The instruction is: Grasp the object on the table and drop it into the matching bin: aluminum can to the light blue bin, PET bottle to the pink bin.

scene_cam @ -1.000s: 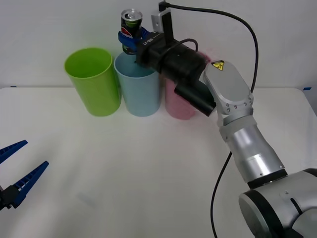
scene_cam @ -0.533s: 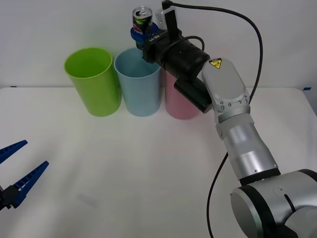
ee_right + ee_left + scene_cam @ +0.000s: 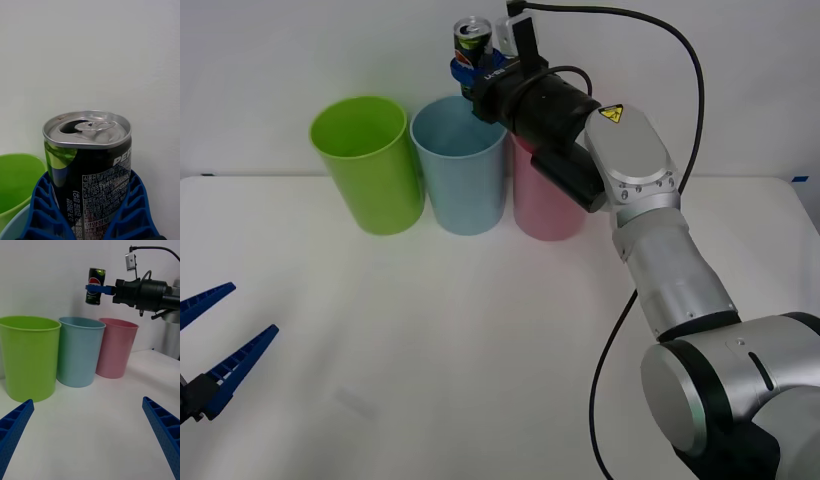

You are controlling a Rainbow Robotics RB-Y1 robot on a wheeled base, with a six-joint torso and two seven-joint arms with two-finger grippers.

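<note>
White table (image 3: pixel 480 330): three bins; right pincer (image 3: pixel 470 68) grips one can (image 3: pixel 471 38).

White table (image 3: pixel 480 340) carries three bins (lime green (image 3: pixel 368 165), light blue (image 3: pixel 462 165), pink (image 3: pixel 542 212)).

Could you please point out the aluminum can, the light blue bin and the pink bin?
aluminum can (image 3: pixel 95 285): left wrist view, printed side.
light blue bin (image 3: pixel 466 185): front view, outer wall.
pink bin (image 3: pixel 115 348): left wrist view, outer wall.
</note>
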